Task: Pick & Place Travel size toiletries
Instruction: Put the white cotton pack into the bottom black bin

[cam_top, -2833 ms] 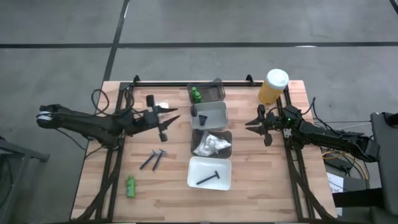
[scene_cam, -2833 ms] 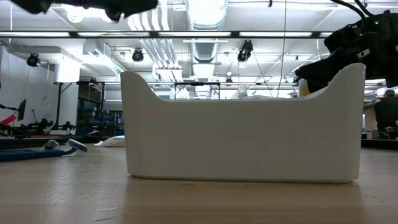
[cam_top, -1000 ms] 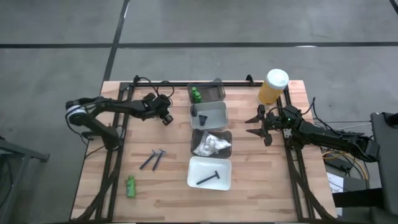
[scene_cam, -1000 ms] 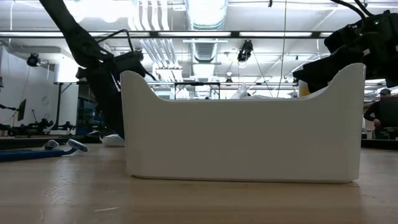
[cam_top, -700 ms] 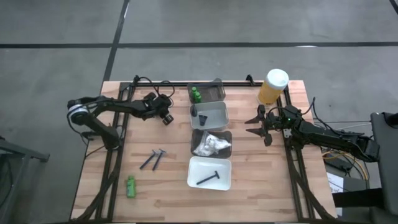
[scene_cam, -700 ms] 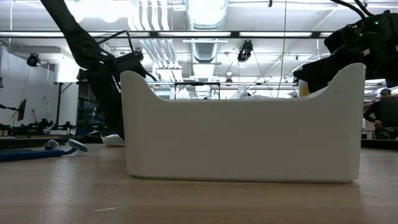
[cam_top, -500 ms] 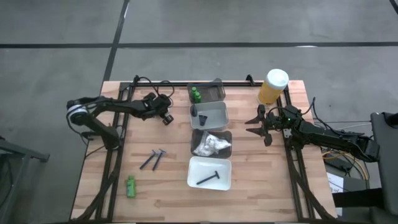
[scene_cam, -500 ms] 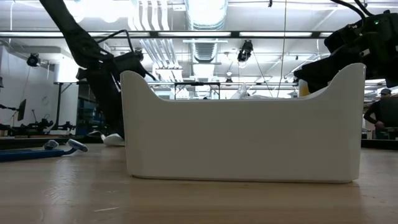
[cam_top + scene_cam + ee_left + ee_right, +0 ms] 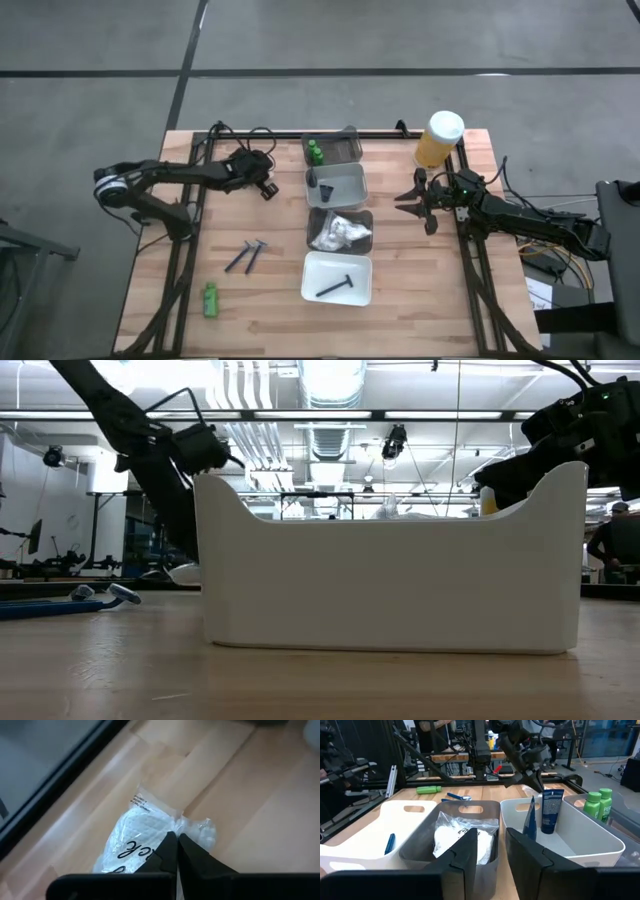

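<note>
- The left gripper has its fingers pressed together on the edge of a white crinkly packet, which spreads out beyond the fingertips on the bare wood of the table.
- From above, that left gripper sits over the far-left part of the table, just left of the row of trays.
- The right gripper hangs on the right side of the table, beside the trays and near the yellow container; its fingers stand partly apart with nothing between them.
- In the row of trays, the farthest holds green bottles, the next two dark tubes, the third grey tray more white packets, and the nearest white tray a dark stick.
- Nearer on the left side of the table lie two razor-like sticks, and still nearer a lone green bottle.
</note>
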Tool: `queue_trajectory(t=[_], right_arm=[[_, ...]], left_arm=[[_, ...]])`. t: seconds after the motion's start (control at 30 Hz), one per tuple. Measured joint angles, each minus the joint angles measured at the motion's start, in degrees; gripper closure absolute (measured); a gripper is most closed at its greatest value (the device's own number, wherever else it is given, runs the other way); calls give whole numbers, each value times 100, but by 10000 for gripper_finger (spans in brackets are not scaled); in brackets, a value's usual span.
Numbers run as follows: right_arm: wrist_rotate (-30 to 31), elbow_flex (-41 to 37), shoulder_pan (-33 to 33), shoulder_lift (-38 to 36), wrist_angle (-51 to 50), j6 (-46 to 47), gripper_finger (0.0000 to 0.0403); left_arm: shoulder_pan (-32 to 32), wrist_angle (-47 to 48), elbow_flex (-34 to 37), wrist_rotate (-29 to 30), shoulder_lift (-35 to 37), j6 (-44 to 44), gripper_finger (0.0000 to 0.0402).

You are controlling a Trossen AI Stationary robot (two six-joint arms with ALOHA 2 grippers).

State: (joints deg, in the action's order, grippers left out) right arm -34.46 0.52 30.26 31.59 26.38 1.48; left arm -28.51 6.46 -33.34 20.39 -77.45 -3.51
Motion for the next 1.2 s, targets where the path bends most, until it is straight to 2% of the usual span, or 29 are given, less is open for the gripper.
queue_trajectory(t=[0.6,1.2], right_arm=[[0,1,0,0,-1,0,360],[0,0,2,0,-1,0,309]], left_arm=[[291,365,7,28,1523,-39,401],[743,158,-116,-96,2591,36,401]])
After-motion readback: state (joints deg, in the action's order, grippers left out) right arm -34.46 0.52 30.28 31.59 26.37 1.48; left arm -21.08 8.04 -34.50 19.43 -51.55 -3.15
